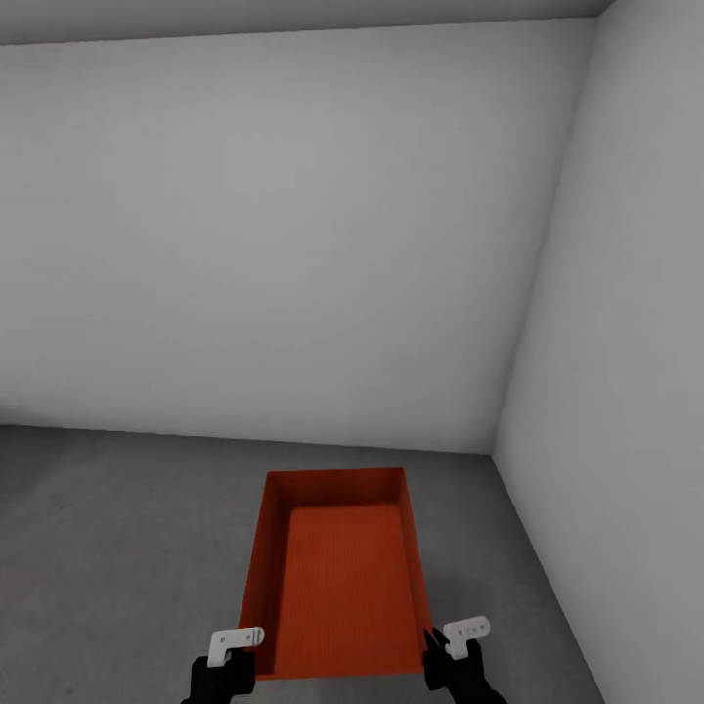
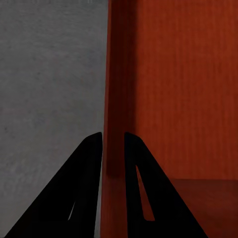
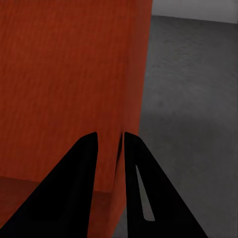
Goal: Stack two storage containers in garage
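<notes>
Storage container held at both sides over the garage floor

Storage container (image 1: 337, 577), orange-red and lidless, sat right in the middle of the head view, its open top up and its long axis running away from the robot toward the pale grey back wall. Beneath and around it lay the dark grey concrete floor (image 1: 117, 548); whether the bin rested on it or hung just above, the pictures could not settle.

Left gripper (image 1: 227, 657) was at the near left corner, and the left wrist view told it plainly: 2 black fingers (image 2: 84, 193) pinched on the thin side wall (image 2: 113, 99), 1 outside against the grey floor backdrop, 1 inside over the bin's ribbed bottom.

Right gripper (image 1: 452, 653) mirrored it at the near right corner. In the right wrist view its fingers (image 3: 79, 188) straddled the right wall (image 3: 131, 74) the same way, clamped on the edge with the floor showing beyond.

Both arms gripped the same bin, 1 on each long side, near the end closest to the robot.
</notes>
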You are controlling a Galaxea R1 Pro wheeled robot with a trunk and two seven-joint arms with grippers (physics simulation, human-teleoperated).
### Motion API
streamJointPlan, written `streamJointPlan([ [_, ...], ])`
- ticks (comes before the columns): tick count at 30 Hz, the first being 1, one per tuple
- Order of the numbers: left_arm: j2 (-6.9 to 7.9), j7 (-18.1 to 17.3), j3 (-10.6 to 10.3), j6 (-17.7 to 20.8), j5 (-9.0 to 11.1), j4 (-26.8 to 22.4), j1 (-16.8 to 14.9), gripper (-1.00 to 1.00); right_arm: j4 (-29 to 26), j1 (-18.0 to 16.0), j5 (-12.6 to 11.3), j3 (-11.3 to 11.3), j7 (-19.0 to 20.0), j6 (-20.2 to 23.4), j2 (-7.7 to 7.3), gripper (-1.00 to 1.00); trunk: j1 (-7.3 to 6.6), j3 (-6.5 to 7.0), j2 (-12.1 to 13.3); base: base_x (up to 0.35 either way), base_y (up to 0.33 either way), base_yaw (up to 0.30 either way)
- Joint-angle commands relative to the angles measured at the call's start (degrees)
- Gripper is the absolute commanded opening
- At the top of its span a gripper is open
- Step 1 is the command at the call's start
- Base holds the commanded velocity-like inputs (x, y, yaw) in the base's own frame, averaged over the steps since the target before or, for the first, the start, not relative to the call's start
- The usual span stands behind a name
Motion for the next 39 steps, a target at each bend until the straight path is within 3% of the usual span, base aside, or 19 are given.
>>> streamJointPlan([
  [1,-1.31,0.3,-1.4,-0.1,0.2,-0.1,-0.1,-1.0,0.2,0.0,-0.2,4.5,0.2,-0.1,0.03,-1.0,0.06,-0.11,-0.1,0.315,0.0,0.001],
  [8,-1.34,0.3,-1.4,-0.2,0.2,-0.1,-0.1,-1.0,0.2,0.0,-0.2,4.5,0.2,-0.1,0.05,-1.0,0.06,-0.11,-0.1,0.214,0.0,0.0],
  [39,-1.46,0.3,-1.4,-0.2,0.2,-0.1,-0.1,-1.0,0.2,0.0,-0.1,4.5,0.2,-0.2,0.05,-1.0,0.06,-0.11,-0.1,0.003,0.0,-0.037],
])
